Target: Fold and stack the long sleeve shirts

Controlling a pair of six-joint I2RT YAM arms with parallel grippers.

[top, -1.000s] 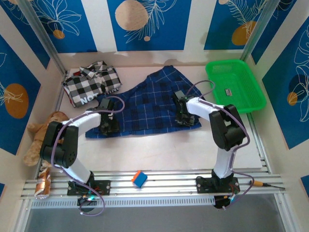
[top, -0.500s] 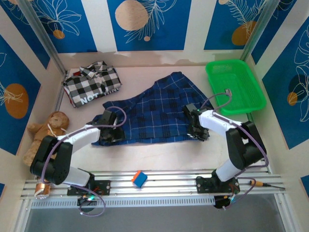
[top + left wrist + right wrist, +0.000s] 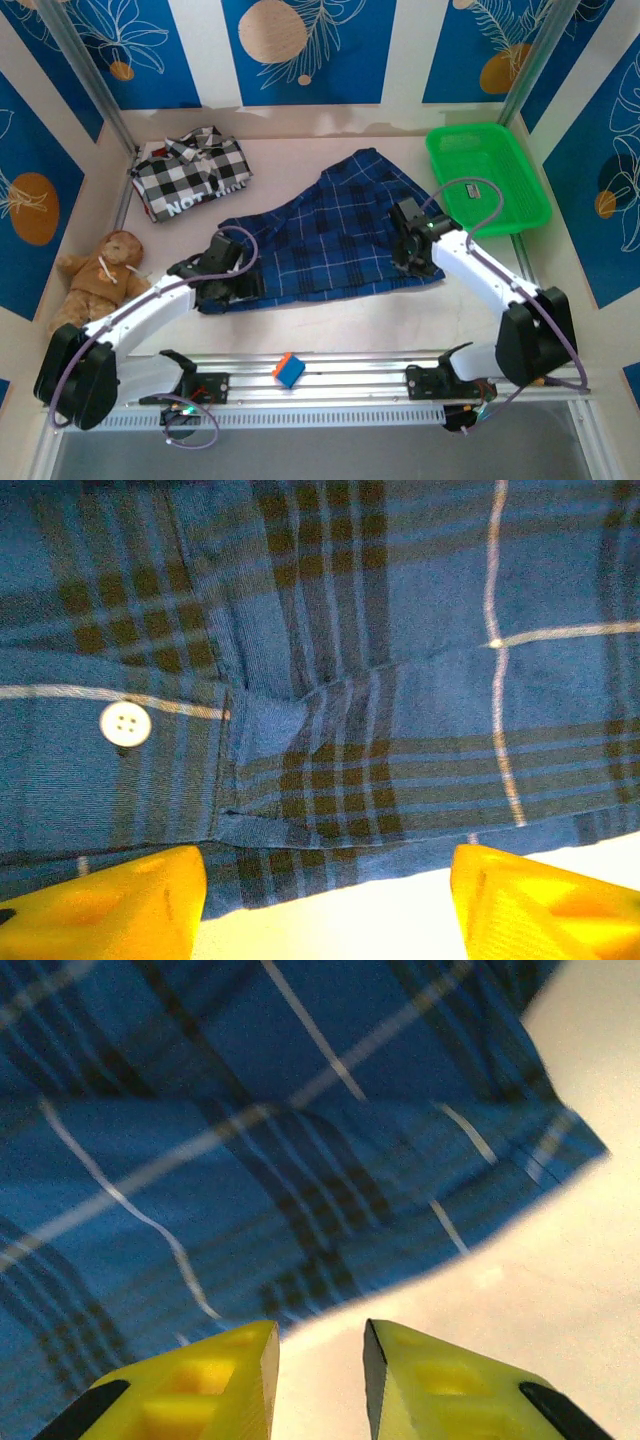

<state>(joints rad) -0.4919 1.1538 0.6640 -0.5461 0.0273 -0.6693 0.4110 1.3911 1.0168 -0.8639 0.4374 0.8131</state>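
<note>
The dark blue plaid shirt lies spread across the middle of the table, its hem toward the arms. My left gripper is at its near left corner. In the left wrist view its yellow fingers stand wide open, with the hem lying loose between them and a white button to the left. My right gripper is at the near right corner. Its jaws are narrowly open over bare table, just short of the shirt's edge. The black-and-white checked shirt lies bunched at the back left.
A green plastic basket stands at the back right. A brown teddy bear sits at the left edge. A small blue-and-orange block rests on the metal rails at the near edge.
Both grippers have drawn the plaid shirt's hem toward the near edge and flattened it. The left jaws have opened and let go of the hem.
</note>
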